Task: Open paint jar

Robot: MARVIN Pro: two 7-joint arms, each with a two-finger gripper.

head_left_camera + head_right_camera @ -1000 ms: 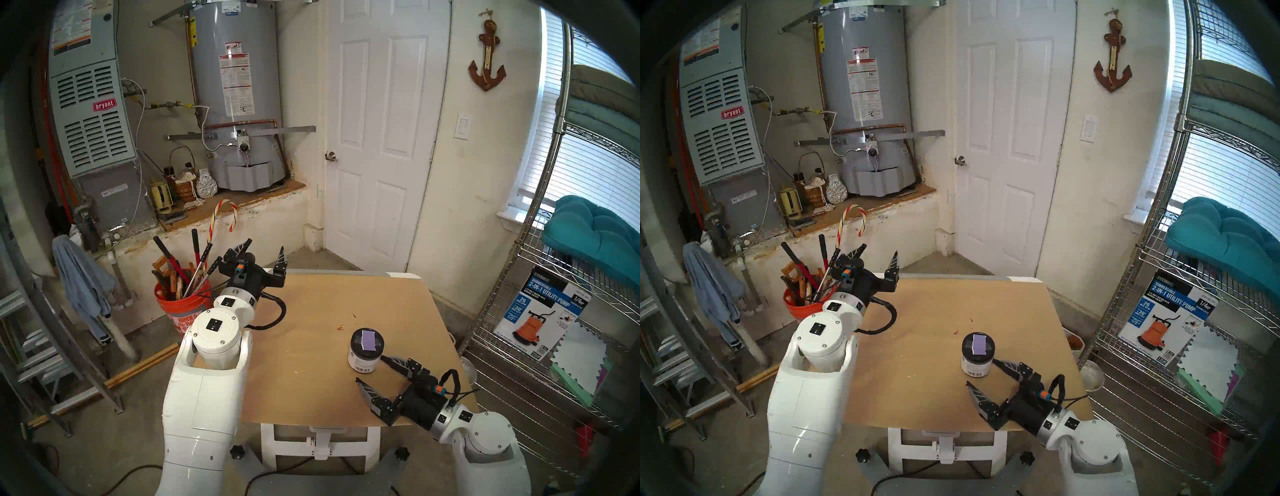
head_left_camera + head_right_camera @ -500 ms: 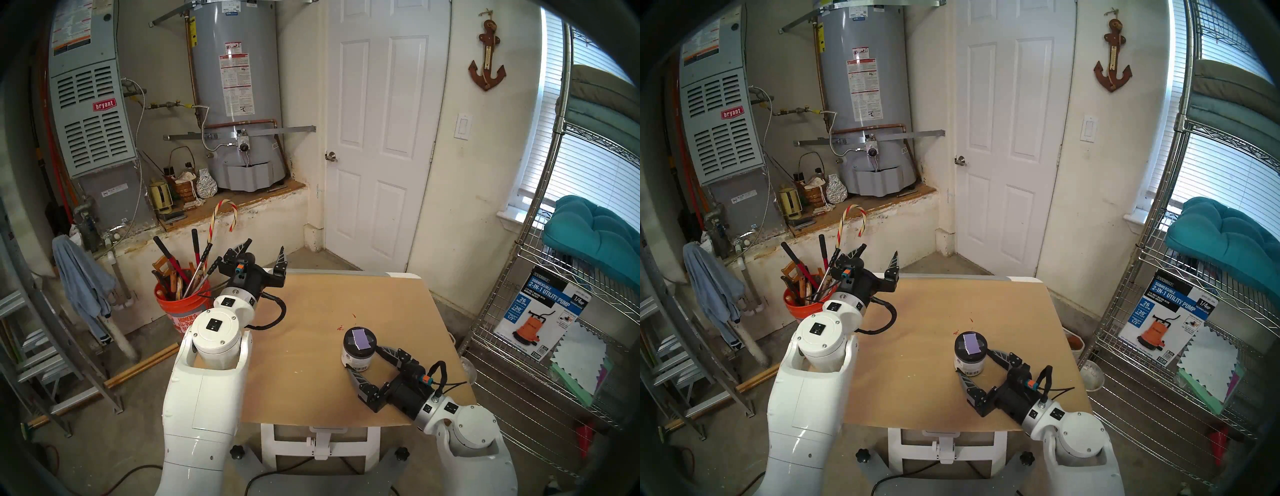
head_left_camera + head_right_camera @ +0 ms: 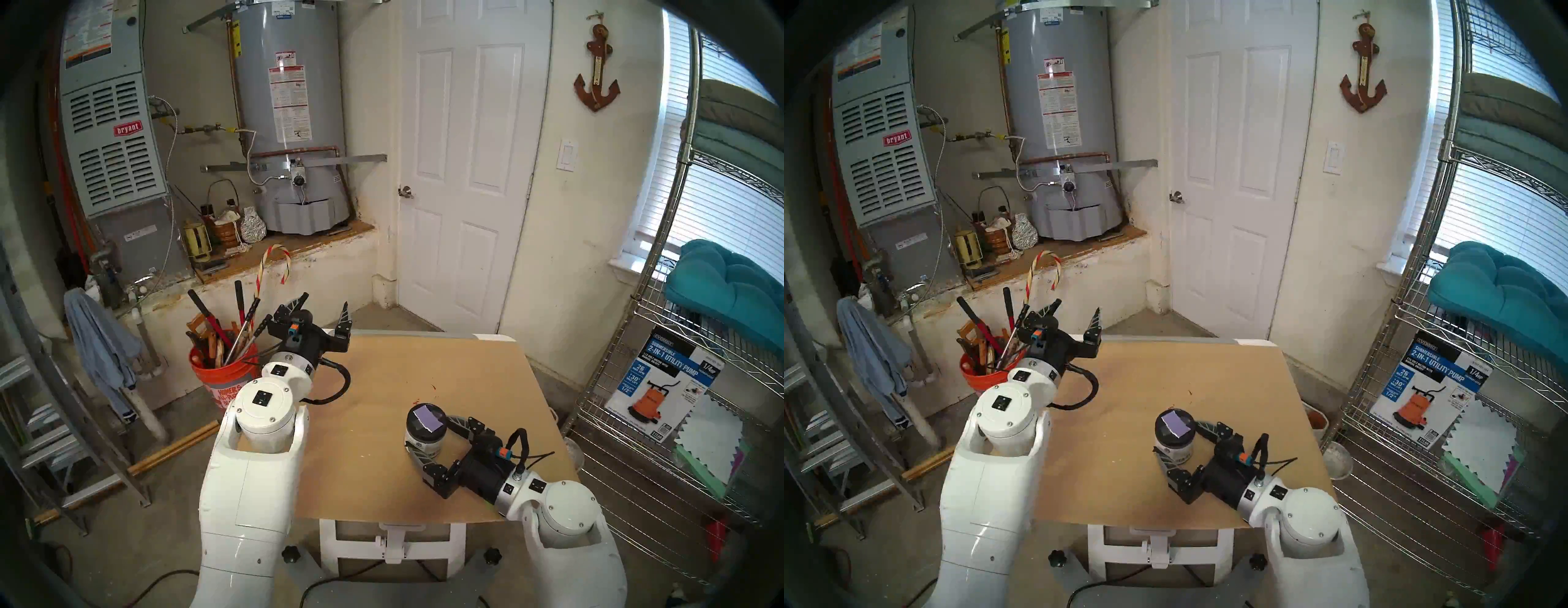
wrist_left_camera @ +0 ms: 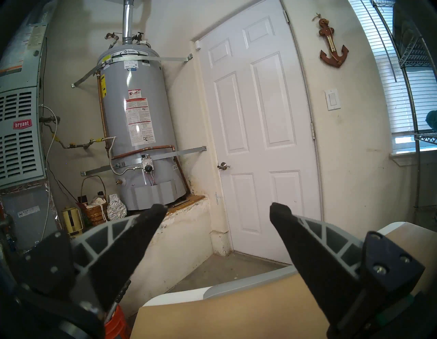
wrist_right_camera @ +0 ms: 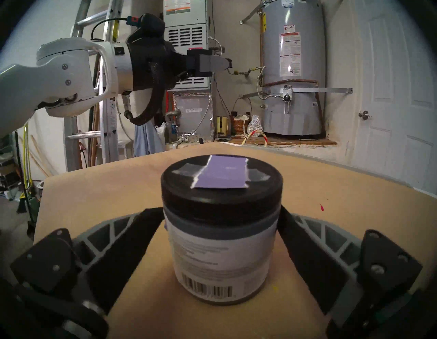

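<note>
The right gripper [image 3: 426, 433] lies low over the table [image 3: 382, 475], its two fingers open around the paint jar [image 3: 424, 433] — one finger on the jar's far side, the other curving round its near side. In the right wrist view both fingers [image 5: 146, 227] stand around the jar, one on each side, so the gripper is spread wide and not yet closed on the jar [image 5: 222, 251]. The jar stands upright on the tan tabletop, right of the middle and toward the near edge. Its black lid [image 5: 221, 187] is on, with a lilac paper swatch [image 5: 222, 174] taped across the top. A white label with a barcode faces the wrist camera.

The left gripper [image 3: 324, 312] hangs in the air above the table's far left corner, well apart from the jar. Its fingers stand wide apart with nothing between them — the left wrist view [image 4: 217, 209] shows only the door and floor in the gap.

A few small red specks [image 3: 418, 400] mark the tabletop just beyond the jar. Left of the table an orange bucket [image 3: 222, 373] full of long-handled tools sits on the floor. Behind it, on a raised ledge, stands a grey water heater [image 3: 288, 119], with a white door [image 3: 466, 170] to its right. A wire shelf rack [image 3: 679, 382] stands to the table's right.
</note>
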